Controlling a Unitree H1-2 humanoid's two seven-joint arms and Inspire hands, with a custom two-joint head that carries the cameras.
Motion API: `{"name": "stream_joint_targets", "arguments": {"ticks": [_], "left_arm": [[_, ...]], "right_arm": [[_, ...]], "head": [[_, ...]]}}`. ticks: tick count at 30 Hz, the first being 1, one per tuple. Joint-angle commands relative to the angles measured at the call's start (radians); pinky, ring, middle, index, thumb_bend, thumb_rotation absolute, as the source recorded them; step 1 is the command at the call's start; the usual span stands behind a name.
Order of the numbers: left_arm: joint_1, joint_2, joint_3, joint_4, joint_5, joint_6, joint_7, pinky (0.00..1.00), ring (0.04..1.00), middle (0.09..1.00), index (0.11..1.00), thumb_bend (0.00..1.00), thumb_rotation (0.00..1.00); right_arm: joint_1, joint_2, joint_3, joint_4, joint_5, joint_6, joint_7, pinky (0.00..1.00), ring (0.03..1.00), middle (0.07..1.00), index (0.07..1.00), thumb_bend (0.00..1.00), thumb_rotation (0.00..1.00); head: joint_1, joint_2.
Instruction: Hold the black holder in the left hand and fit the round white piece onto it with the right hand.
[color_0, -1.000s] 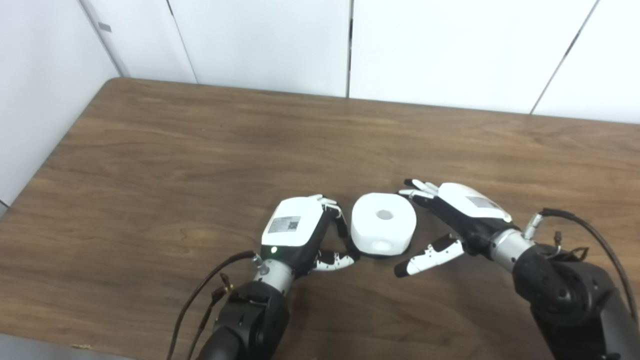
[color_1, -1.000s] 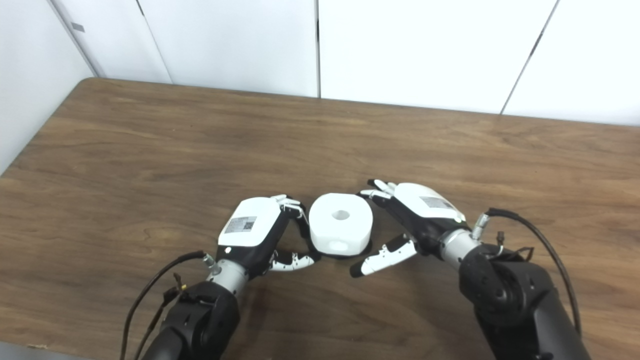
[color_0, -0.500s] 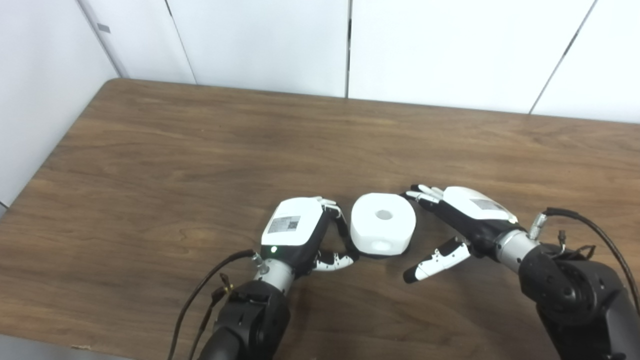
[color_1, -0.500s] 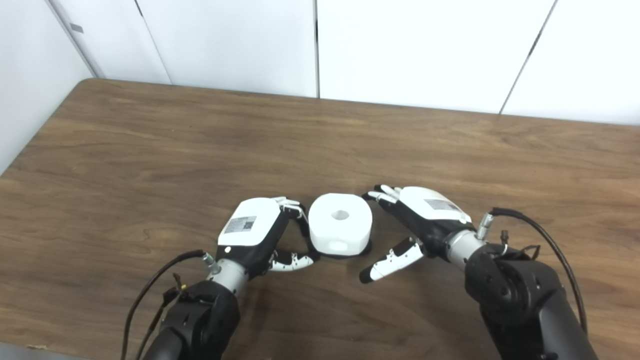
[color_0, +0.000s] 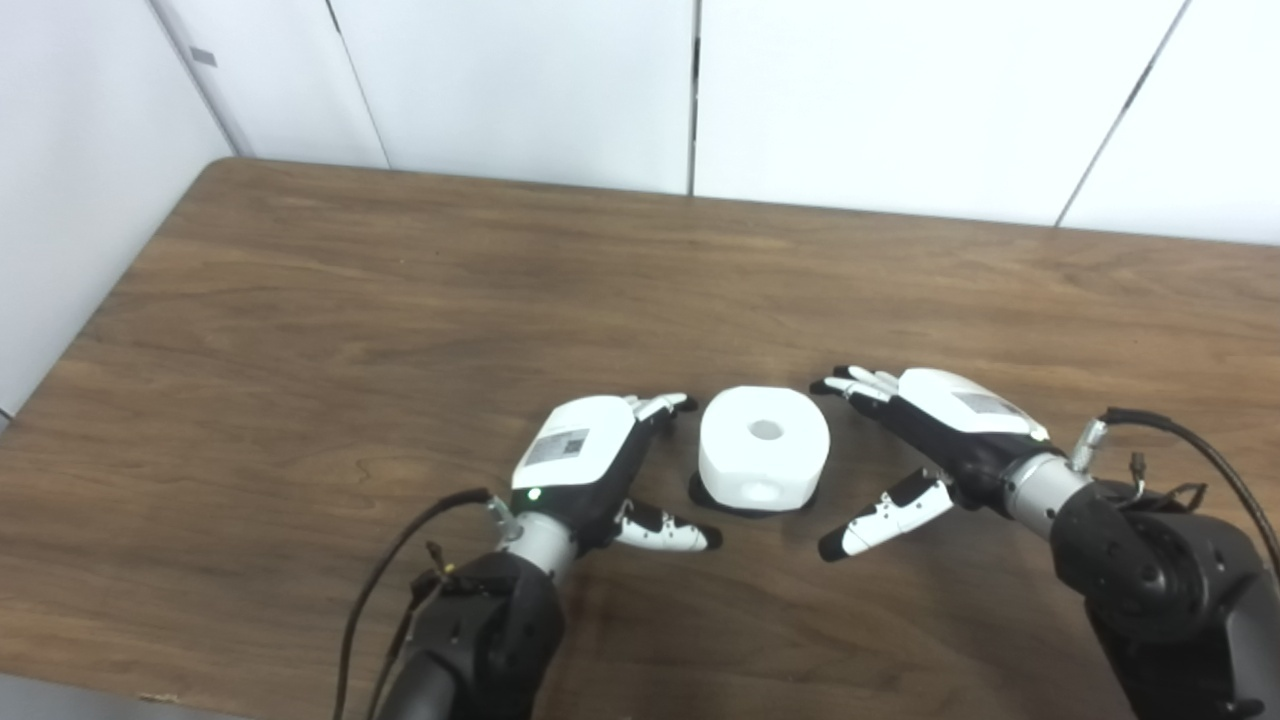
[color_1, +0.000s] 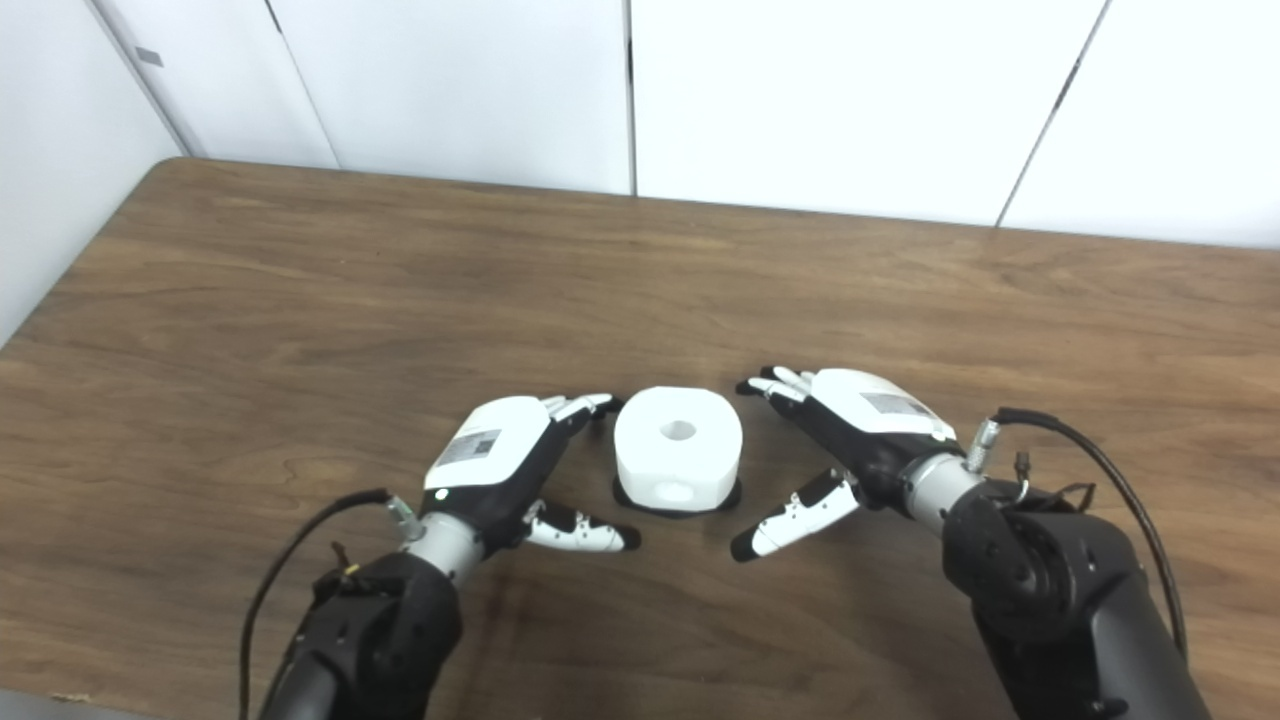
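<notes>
Left hand (color_0: 585, 465) just let go, fingers spread, off the black holder (color_0: 703, 493) | right hand (color_0: 935, 440) open, backed further away | round white piece (color_0: 764, 462) sits on holder, on table (color_0: 400, 300) | fit looks done

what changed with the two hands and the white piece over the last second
The left robot hand let go: its fingers, curled against the round white piece earlier, have opened and pulled back to the left. The right robot hand, already open, drew away slightly to the right. The white piece stayed seated on the black holder, in the same spot on the table.
</notes>
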Motion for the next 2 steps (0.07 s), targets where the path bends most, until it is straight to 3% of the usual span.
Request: {"name": "stream_joint_targets", "arguments": {"ticks": [1, 2], "left_arm": [[-0.013, 0.002, 0.035, -0.047, 0.031, 0.040, -0.100, 0.88, 0.914, 0.884, 0.900, 0.92, 0.22], [-0.020, -0.004, 0.054, -0.067, 0.044, 0.042, -0.142, 0.88, 0.913, 0.884, 0.906, 0.93, 0.20]], "right_arm": [[-0.031, -0.017, -0.024, -0.016, 0.000, 0.003, -0.014, 1.00, 1.000, 1.000, 0.949, 1.00, 0.46], [-0.030, -0.021, -0.028, -0.016, 0.000, 0.002, -0.013, 1.00, 1.000, 1.000, 0.951, 1.00, 0.47]], "head": [[0.000, 0.000], [-0.001, 0.000]]}}
